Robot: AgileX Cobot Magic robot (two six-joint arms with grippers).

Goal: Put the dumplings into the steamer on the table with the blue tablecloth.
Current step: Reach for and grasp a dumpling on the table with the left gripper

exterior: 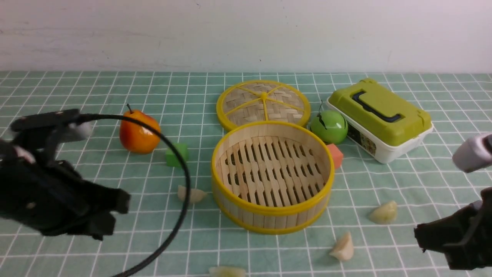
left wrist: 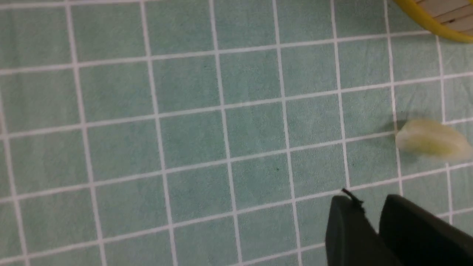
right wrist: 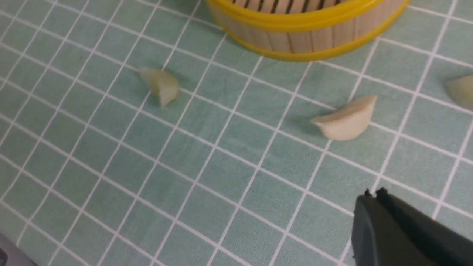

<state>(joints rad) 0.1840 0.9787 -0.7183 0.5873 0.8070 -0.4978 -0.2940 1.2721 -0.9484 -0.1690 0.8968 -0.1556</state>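
The steamer (exterior: 272,177) stands empty mid-table on the blue tablecloth (exterior: 77,88). Several dumplings lie on the cloth around it: one to its left (exterior: 191,194), one at the front edge (exterior: 226,272), one in front right (exterior: 343,248) and one to the right (exterior: 383,212). My left gripper (exterior: 117,215) hovers left of the steamer, empty, its jaws a narrow gap apart (left wrist: 367,201), with a dumpling (left wrist: 430,140) just ahead. My right gripper (exterior: 423,234) is shut and empty (right wrist: 373,194) to the front right of the steamer (right wrist: 306,37).
The flat woven lid (exterior: 263,104) lies behind the steamer. A green apple (exterior: 329,126), an orange cube (exterior: 335,154) and a green-lidded box (exterior: 378,117) are at the back right. A red apple (exterior: 139,132) and a green cube (exterior: 177,154) are at the left.
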